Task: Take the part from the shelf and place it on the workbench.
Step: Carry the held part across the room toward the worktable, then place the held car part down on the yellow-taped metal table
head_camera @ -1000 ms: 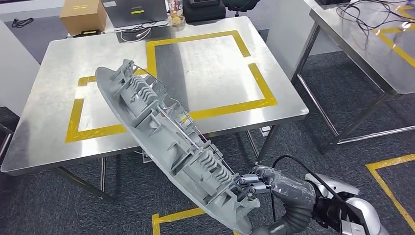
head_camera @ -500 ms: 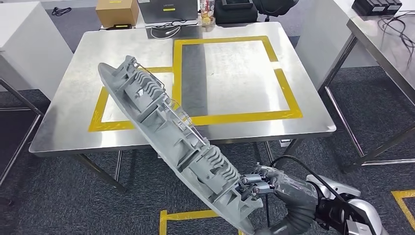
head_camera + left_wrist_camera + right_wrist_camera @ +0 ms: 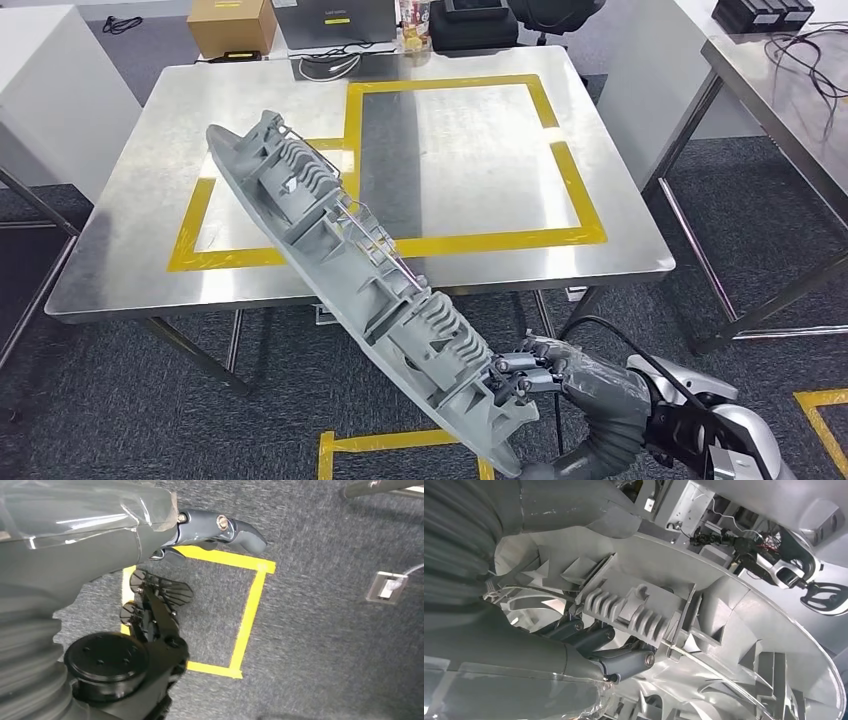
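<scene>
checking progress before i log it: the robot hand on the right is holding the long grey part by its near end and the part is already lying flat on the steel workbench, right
Not quite. The right robot hand does hold the long grey part by its near end, but the part is not lying on the steel workbench. The head view shows it held tilted in the air, its near end out over the carpet in front of the bench and its far end above the yellow tape.

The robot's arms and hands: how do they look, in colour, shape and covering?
The right hand has dark metallic fingers and a grey ribbed cover at the wrist; behind it comes a silver arm with a black cable looping beside it. The left hand has a thick grey thumb with visible screws, a grey ribbed cover and clear plastic film over it.
</scene>
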Available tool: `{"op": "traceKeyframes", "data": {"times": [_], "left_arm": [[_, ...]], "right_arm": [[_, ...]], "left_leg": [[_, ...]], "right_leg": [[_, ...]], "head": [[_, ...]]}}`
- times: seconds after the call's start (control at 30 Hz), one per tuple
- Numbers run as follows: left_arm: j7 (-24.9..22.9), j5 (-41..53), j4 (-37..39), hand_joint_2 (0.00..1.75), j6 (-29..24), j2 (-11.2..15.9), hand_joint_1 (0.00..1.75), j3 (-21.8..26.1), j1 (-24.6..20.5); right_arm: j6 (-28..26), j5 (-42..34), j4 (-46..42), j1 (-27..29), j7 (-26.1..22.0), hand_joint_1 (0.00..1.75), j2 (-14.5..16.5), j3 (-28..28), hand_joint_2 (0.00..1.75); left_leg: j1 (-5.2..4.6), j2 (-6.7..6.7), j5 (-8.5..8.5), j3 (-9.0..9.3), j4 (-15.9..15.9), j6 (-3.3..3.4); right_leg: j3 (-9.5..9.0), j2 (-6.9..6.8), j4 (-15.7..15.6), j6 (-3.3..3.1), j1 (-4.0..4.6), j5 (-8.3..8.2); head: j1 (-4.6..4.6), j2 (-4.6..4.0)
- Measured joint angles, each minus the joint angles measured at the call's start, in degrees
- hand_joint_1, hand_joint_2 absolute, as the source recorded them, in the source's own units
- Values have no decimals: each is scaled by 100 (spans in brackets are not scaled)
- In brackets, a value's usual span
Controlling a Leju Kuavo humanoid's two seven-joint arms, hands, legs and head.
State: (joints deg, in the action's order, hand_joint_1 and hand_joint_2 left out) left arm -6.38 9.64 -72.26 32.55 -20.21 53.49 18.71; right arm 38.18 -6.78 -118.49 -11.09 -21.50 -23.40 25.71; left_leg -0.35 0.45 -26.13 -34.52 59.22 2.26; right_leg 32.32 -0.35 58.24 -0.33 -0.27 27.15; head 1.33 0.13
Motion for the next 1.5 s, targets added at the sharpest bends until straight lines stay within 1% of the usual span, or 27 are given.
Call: {"op": "traceKeyframes", "data": {"times": [0.13, 0.17, 0.23, 0.3, 0.33, 0.37, 0.4, 0.43, 0.5, 0.63, 0.7, 0.77, 0.8, 0.83, 0.87, 0.9, 0.97, 1.0, 1.07, 1.13, 1.2, 1.27, 1.3, 1.33, 1.37, 1.43, 1.5], "left_arm": [[26, 16, 0, 175, 58, -1, 0, 57, -18], [32, 26, 1, 175, 69, -5, 0, 67, -28], [38, 49, 4, 175, 91, -18, 0, 76, -52], [39, 81, 11, 175, 107, -25, 0, 87, -71], [40, 97, 16, 175, 113, -27, 0, 96, -76], [42, 110, 23, 175, 119, -28, 0, 105, -79], [43, 117, 28, 175, 128, -27, 0, 116, -80], [44, 119, 32, 175, 138, -25, 0, 130, -82], [49, 122, 35, 175, 166, -20, 0, 153, -82], [52, 116, 31, 175, 186, -13, 0, 181, -80], [52, 105, 28, 175, 187, -8, 0, 193, -79], [52, 101, 29, 175, 187, -6, 0, 205, -78], [52, 100, 30, 175, 187, -5, 0, 208, -75], [52, 99, 30, 175, 187, -5, 0, 209, -74], [52, 98, 30, 175, 186, -5, 0, 210, -74], [52, 96, 29, 175, 185, -5, 0, 212, -73], [54, 88, 28, 175, 183, 1, 0, 215, -73], [56, 81, 28, 175, 181, 5, 0, 216, -73], [64, 68, 27, 175, 180, 13, 0, 218, -68], [72, 62, 23, 175, 181, 10, 0, 220, -58], [77, 58, 20, 175, 192, 2, 0, 221, -58], [78, 57, 21, 175, 214, -10, 0, 219, -72], [79, 58, 21, 175, 222, -16, 0, 219, -75], [80, 58, 22, 175, 229, -22, 0, 219, -76], [80, 54, 22, 175, 230, -25, 0, 221, -74], [81, 14, 22, 175, 225, -25, 0, 223, -67], [78, -62, 22, 175, 195, -22, 0, 223, -60]], "right_arm": [[-9, -8, -22, 2, 14, 173, -4, -16, 175], [-10, -10, -28, 3, 14, 173, -8, -25, 175], [-15, -15, -30, 4, 15, 173, -12, -36, 175], [-20, -14, -29, 10, 21, 173, -12, -35, 175], [-21, -14, -28, 11, 27, 173, -13, -34, 175], [-22, -13, -28, 12, 32, 173, -15, -34, 175], [-22, -14, -28, 11, 37, 173, -16, -34, 175], [-24, -15, -29, 9, 38, 173, -15, -33, 175], [-30, -22, -34, 5, 40, 173, -13, -33, 175], [-37, -37, -43, 1, 54, 173, -17, -34, 175], [-38, -50, -48, -1, 58, 173, -17, -34, 175], [-39, -60, -48, 2, 59, 173, -16, -30, 175], [-39, -63, -48, 3, 62, 173, -16, -27, 175], [-39, -63, -47, 5, 64, 173, -16, -24, 175], [-39, -64, -47, 4, 67, 173, -16, -22, 175], [-39, -66, -48, 1, 69, 173, -16, -21, 175], [-39, -68, -51, -13, 70, 173, -14, -19, 175], [-39, -70, -53, -22, 72, 173, -11, -18, 175], [-40, -70, -55, -45, 85, 173, -1, -7, 175], [-43, -67, -64, -65, 100, 173, 6, -3, 175], [-47, -66, -72, -78, 104, 173, 3, -5, 175], [-61, -45, -72, -76, 114, 173, 6, -1, 175], [-69, -21, -72, -67, 127, 173, 7, 2, 175], [-78, 12, -72, -54, 149, 173, 6, 5, 175], [-85, 56, -72, -42, 179, 173, -1, 8, 175], [-126, 165, -66, -22, 256, 173, -28, 10, 175], [-209, 287, -48, -5, 344, 173, -66, -1, 175]], "left_leg": [[13, -26, 51, 133, -182, 57], [33, -34, 79, 188, -240, 67], [45, -53, 85, 212, -270, 79], [48, -84, 61, 228, -268, 72], [53, -103, 42, 249, -265, 57], [61, -122, 16, 280, -260, 35], [68, -139, -18, 313, -247, 4], [61, -153, -62, 332, -221, -34], [41, -166, -134, 339, -177, -104], [76, -141, -259, 299, -42, -208], [94, -106, -512, 25, 517, -269], [99, -83, -792, -449, 1330, -299], [99, -77, -810, -632, 1573, -296], [98, -76, -698, -705, 1585, -279], [91, -76, -478, -660, 1362, -246], [77, -76, -192, -519, 959, -192], [28, -61, 143, -216, 246, -68], [3, -53, 179, -130, 59, -19], [-35, -46, 125, -78, -47, 28], [-4, -54, 139, 40, -191, 53], [35, -61, 151, 188, -332, 73], [28, -73, 110, 246, -353, 86], [27, -82, 79, 272, -351, 83], [29, -95, 42, 310, -347, 74], [35, -107, -2, 360, -339, 57], [39, -129, -118, 451, -294, -3], [20, -142, -229, 475, -226, -73]], "right_leg": [[48, -12, 95, 75, -4, 71], [153, -4, 315, 75, -6, 170], [555, 11, 1072, 69, -32, 461], [892, 14, 1605, 132, -67, 583], [901, 13, 1550, 194, -89, 501], [787, 13, 1258, 264, -115, 333], [591, 12, 822, 332, -144, 125], [401, 15, 431, 358, -156, -37], [195, 20, 11, 292, -152, -178], [140, 29, -18, 81, -142, -124], [79, 28, -24, 2, -148, -83], [34, 28, -24, -37, -130, -34], [6, 29, -23, -44, -117, -8], [-33, 32, -23, -45, -103, 22], [-84, 35, -24, -45, -86, 57], [-145, 37, -26, -43, -69, 95], [-229, 37, -40, -21, -38, 165], [-246, 36, -47, -6, -34, 188], [-259, 29, -77, 39, -33, 210], [-248, 22, -36, 72, -36, 252], [-9, 26, 419, 66, -34, 414], [487, 31, 1200, 62, -47, 628], [697, 30, 1464, 86, -60, 658], [810, 30, 1530, 134, -75, 592], [799, 29, 1364, 199, -92, 428], [516, 23, 585, 314, -130, -29], [286, 26, 54, 285, -135, -251]], "head": [[-7, 0], [-16, 0], [-24, 0], [-26, 0], [-26, 0], [-27, 0], [-28, 0], [-31, 0], [-28, 0], [-19, 0], [-5, 0], [0, 0], [1, 0], [1, 0], [1, 0], [1, 0], [-8, 0], [-8, 0], [-2, 0], [-4, 0], [-19, 0], [-28, 0], [-30, 0], [-29, 0], [-30, 0], [-32, 0], [-31, 0]]}}
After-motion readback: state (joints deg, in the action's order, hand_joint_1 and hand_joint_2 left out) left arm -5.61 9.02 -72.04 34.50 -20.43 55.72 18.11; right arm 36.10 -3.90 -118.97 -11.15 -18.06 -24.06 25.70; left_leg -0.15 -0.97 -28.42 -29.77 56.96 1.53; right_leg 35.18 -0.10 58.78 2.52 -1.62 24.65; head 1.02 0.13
